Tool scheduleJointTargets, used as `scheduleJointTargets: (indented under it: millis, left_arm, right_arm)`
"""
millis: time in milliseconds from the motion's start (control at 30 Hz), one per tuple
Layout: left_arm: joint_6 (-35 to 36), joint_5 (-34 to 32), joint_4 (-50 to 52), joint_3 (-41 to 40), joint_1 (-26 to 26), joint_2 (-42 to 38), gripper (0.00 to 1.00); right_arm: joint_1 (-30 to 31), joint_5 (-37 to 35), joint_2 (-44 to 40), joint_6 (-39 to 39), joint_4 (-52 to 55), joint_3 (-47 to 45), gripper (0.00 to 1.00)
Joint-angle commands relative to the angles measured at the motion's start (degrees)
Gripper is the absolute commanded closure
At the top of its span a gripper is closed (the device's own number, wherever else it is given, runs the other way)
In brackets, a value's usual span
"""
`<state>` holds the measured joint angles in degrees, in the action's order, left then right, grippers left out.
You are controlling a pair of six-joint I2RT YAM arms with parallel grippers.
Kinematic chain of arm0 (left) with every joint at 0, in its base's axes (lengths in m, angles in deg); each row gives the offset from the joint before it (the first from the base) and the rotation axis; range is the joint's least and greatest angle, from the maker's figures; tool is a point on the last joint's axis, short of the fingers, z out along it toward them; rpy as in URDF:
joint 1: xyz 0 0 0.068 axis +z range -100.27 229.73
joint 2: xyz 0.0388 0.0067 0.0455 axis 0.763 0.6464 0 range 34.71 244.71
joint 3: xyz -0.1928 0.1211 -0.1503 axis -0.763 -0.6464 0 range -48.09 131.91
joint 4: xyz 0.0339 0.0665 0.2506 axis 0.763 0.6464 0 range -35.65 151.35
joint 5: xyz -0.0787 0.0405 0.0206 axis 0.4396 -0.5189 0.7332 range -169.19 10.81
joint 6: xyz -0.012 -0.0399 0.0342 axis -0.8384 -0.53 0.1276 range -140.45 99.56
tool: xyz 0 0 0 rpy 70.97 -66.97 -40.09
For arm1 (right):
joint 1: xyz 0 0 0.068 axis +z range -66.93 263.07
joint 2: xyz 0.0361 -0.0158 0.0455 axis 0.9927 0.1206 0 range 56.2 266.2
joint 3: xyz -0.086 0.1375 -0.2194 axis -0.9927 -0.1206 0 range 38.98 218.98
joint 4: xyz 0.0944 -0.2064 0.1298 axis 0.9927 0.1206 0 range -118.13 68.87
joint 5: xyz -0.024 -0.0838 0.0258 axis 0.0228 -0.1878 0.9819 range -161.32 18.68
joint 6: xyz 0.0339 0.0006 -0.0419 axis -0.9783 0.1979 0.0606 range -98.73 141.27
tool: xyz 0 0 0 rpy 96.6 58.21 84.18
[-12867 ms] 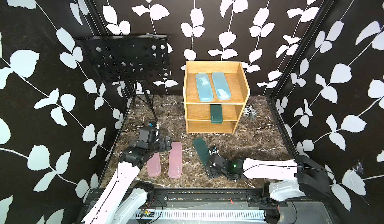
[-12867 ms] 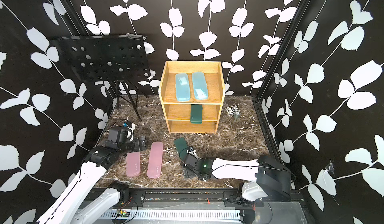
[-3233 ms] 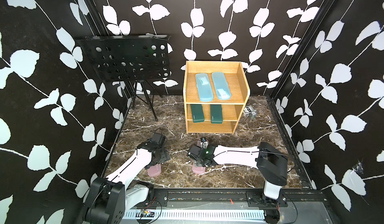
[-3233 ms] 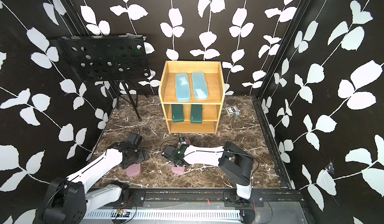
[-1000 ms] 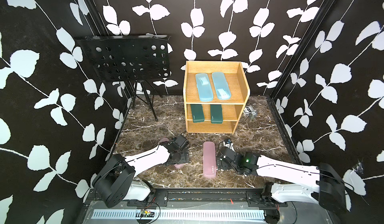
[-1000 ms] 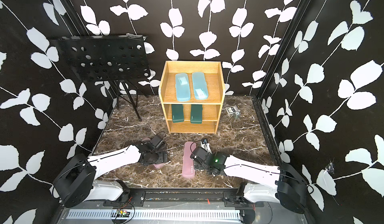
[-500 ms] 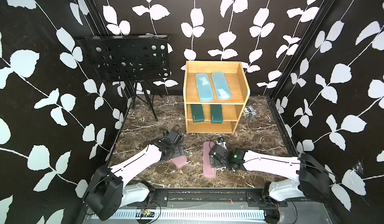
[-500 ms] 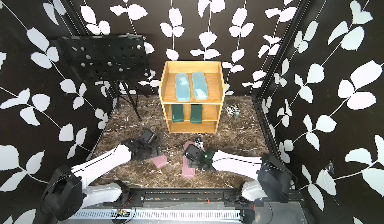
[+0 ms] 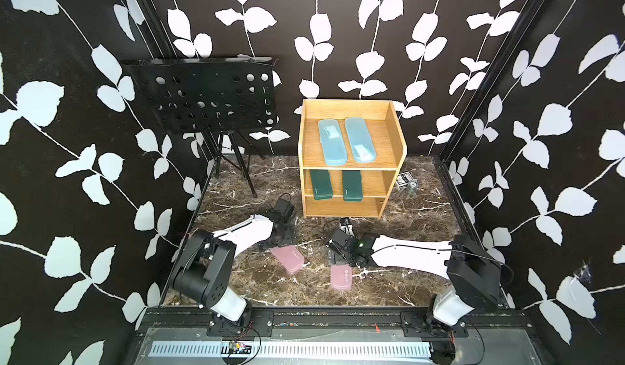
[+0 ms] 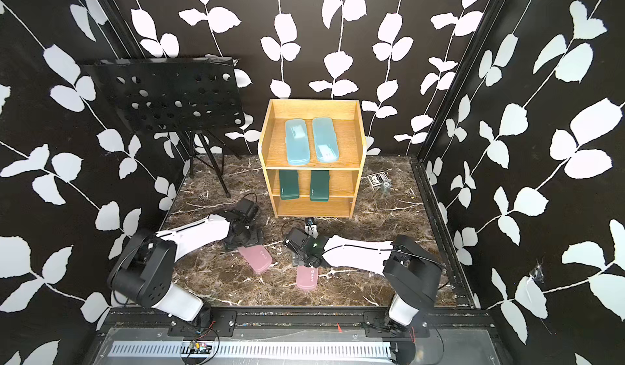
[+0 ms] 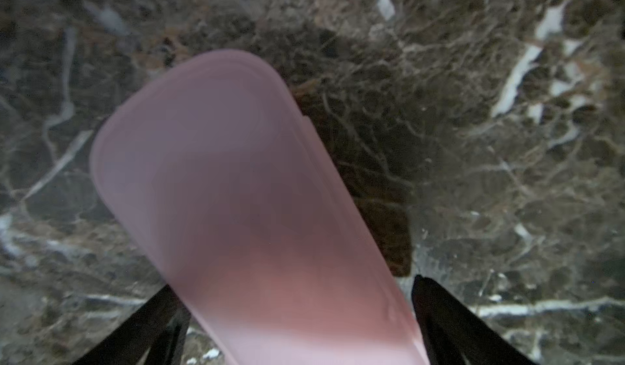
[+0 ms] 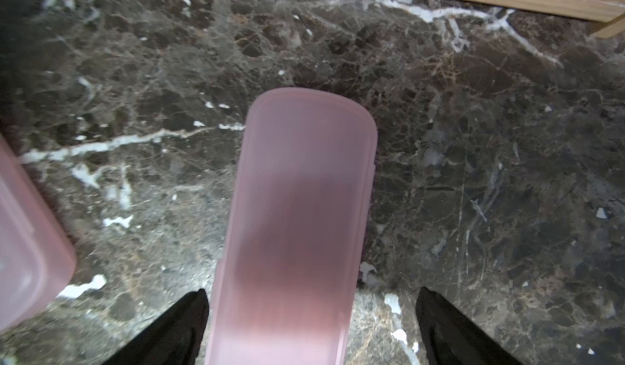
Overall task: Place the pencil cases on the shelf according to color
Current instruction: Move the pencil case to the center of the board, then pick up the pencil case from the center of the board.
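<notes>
Marble tabletop (image 9: pixel 416 218), front: left gripper (image 11: pixel 297 289) is open around the long edges of one pink pencil case (image 11: pixel 220 177). Right gripper (image 12: pixel 311 295) is hanging spread around a second pink pencil case (image 12: pixel 304 194), one finger clear of it. Behind them the shelf (image 9: pixel 341 208) is holding two blue cases (image 9: pixel 333 142) on top and two green cases (image 9: pixel 321 186) mid-tier.
</notes>
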<state>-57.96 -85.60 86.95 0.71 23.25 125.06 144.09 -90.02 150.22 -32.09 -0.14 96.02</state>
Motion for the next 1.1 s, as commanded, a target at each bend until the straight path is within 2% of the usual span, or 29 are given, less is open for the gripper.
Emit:
scheduleJointTargets:
  millis: [0,133,233,367,567,767,933,1067]
  left_arm:
    - [2.6,2.5,-3.9,2.6,0.3,2.1,0.01]
    - [4.1,3.8,-4.5,5.8,0.2,3.2,0.01]
    - [4.4,3.1,-2.9,5.7,0.2,0.1,0.01]
    - [3.7,3.1,-1.7,1.0,0.1,-9.2,0.01]
    - [0.7,-0.3,4.5,-6.6,-1.2,-26.7,0.01]
    - [-2.4,-1.9,8.3,-9.6,-3.1,-37.1,0.01]
    - [-2.8,-2.8,11.0,-9.4,-4.2,-38.7,0.01]
    - [-3.7,-2.6,11.3,-10.2,-5.0,-40.0,0.01]
  right_arm:
    - [-1.0,-2.0,-0.2,-0.2,0.9,1.3,0.01]
    - [-1.4,-2.3,-3.4,1.3,0.9,-0.5,0.01]
    - [-1.3,-1.6,-6.7,1.9,1.6,-1.6,0.01]
    - [0.7,-6.2,-10.5,-1.9,7.4,-2.9,0.01]
    - [5.2,-2.1,-14.3,-6.0,3.5,-8.0,0.01]
    - [9.3,-0.1,-8.7,-8.7,2.0,-6.5,0.01]
    - [10.0,1.9,-0.7,-7.9,2.8,-2.8,0.01]
    - [10.0,1.6,3.2,-5.9,8.2,1.0,0.01]
